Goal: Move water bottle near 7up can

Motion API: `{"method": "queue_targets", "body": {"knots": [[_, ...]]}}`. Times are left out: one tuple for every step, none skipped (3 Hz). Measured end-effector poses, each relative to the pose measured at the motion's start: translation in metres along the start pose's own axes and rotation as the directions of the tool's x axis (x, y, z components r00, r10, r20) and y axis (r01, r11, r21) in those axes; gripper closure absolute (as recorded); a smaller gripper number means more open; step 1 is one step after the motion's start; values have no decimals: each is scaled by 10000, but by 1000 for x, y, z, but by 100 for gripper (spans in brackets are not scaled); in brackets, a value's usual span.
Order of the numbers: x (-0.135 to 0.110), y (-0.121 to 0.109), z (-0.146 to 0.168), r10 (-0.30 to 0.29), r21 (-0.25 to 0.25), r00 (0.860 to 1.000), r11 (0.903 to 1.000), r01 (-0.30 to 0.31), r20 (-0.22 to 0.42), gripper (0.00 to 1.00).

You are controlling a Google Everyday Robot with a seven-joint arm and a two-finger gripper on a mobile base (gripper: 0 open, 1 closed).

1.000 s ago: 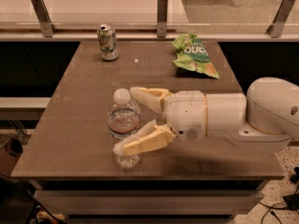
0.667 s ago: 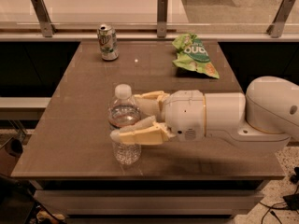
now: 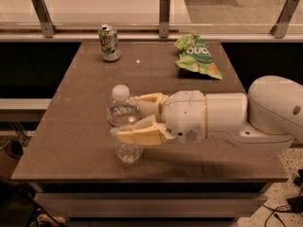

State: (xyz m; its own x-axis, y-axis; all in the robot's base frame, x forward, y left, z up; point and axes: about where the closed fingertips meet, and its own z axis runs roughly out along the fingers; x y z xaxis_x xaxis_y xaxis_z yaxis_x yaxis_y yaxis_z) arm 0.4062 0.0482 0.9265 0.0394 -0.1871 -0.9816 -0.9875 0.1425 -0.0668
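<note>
The water bottle (image 3: pixel 121 109), clear ribbed plastic with a white cap, stands upright near the table's front edge, left of centre. My gripper (image 3: pixel 127 118) reaches in from the right at its mid-height. One cream finger (image 3: pixel 139 136) crosses in front of the bottle and the other finger (image 3: pixel 147 98) lies behind it, both pressed against its sides. The 7up can (image 3: pixel 109 42), silver and green, stands upright at the table's far left, well apart from the bottle.
A green snack bag (image 3: pixel 196 56) lies at the table's far right. The brown table (image 3: pixel 71 126) ends close in front of the bottle. A rail with metal posts (image 3: pixel 164 11) runs behind the table's far edge.
The fingers have closed in around the bottle. The near finger stayed at about the same height across the bottle's middle. The bottle stays upright in about the same place.
</note>
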Motion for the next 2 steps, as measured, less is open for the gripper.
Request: {"method": "queue_targets", "body": {"knots": [[-2,2,2,-48,-25,10000,10000,48,-21,100],[-8,-2,-1,-176,47,9998,9998,176,-52,100]]}}
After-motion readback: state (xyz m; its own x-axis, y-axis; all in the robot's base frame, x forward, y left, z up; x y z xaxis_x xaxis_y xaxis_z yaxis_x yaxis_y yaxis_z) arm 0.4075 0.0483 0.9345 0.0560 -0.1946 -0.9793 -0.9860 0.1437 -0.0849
